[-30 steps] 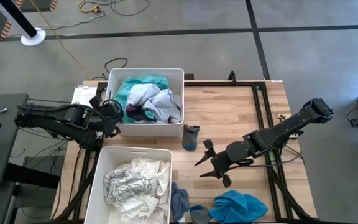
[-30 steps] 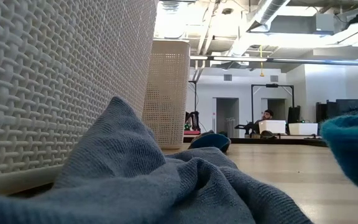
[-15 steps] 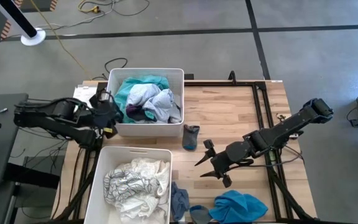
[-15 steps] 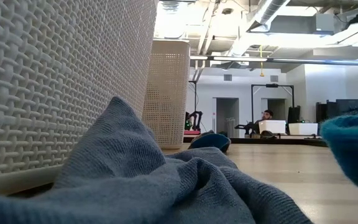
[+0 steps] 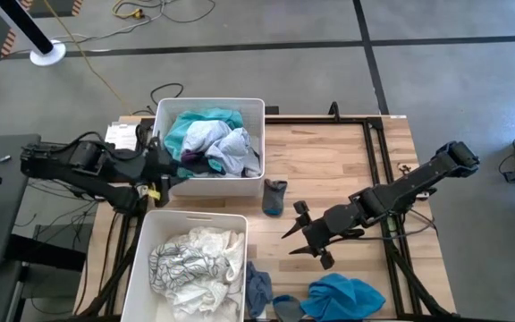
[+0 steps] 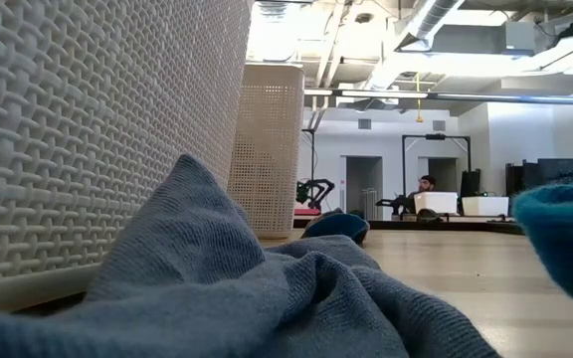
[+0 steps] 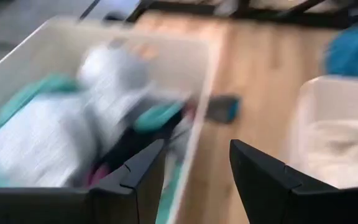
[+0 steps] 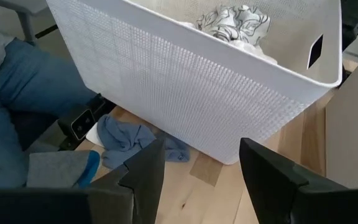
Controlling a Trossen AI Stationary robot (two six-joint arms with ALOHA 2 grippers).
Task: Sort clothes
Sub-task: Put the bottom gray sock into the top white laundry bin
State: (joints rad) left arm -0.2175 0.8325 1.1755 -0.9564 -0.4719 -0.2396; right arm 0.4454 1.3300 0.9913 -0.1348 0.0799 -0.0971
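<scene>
The far white bin (image 5: 254,105) holds teal, white, grey and dark clothes (image 5: 211,143). The near white bin (image 5: 141,234) holds white clothes (image 5: 195,258). A dark sock (image 5: 274,197) lies on the table to the right of the far bin. A grey-blue cloth (image 5: 257,288), a small sock (image 5: 286,307) and a bright blue garment (image 5: 342,295) lie at the near edge. My left gripper (image 5: 170,176) is open and empty at the far bin's left near corner (image 7: 197,144). My right gripper (image 5: 304,234) is open and empty over the table's middle, beyond the bright blue garment (image 8: 201,144).
The wooden table (image 5: 347,161) is mostly bare to the right of the far bin. Dark frame rails (image 5: 378,152) run along its right side. Blue denim (image 8: 17,99) shows beyond the near bin in the right wrist view. A person (image 6: 426,185) sits far back in the room.
My left gripper has shifted a little toward the table's right and near edge along the far bin's left wall. My right gripper and the clothes have kept still.
</scene>
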